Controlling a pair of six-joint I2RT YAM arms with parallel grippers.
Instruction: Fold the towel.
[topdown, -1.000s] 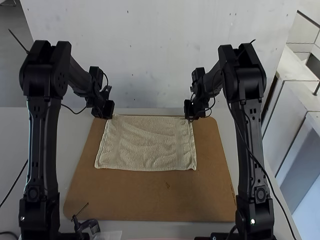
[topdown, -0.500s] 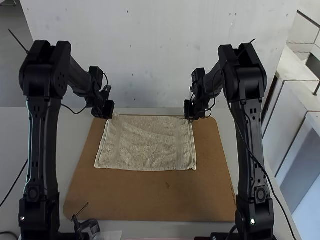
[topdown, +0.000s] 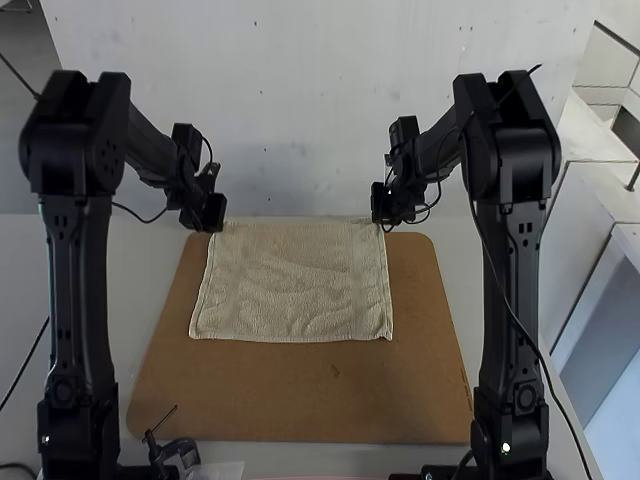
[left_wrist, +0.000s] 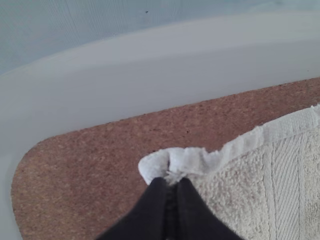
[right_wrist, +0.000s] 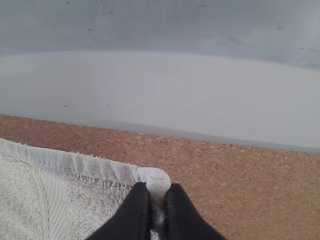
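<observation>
Towel (topdown: 290, 290) lies spread on the brown board (topdown: 300, 400), far edge looks slightly lifted. Reads as light, soft, limp; no fragility concern. Left gripper (left_wrist: 171, 186) is clamped on the far left corner, right gripper (right_wrist: 159, 192) pinches the far right one. Hem corners are the right grab points, thick enough to resist slipping. Middle will likely sag: move both corners level, edge taut.
</observation>
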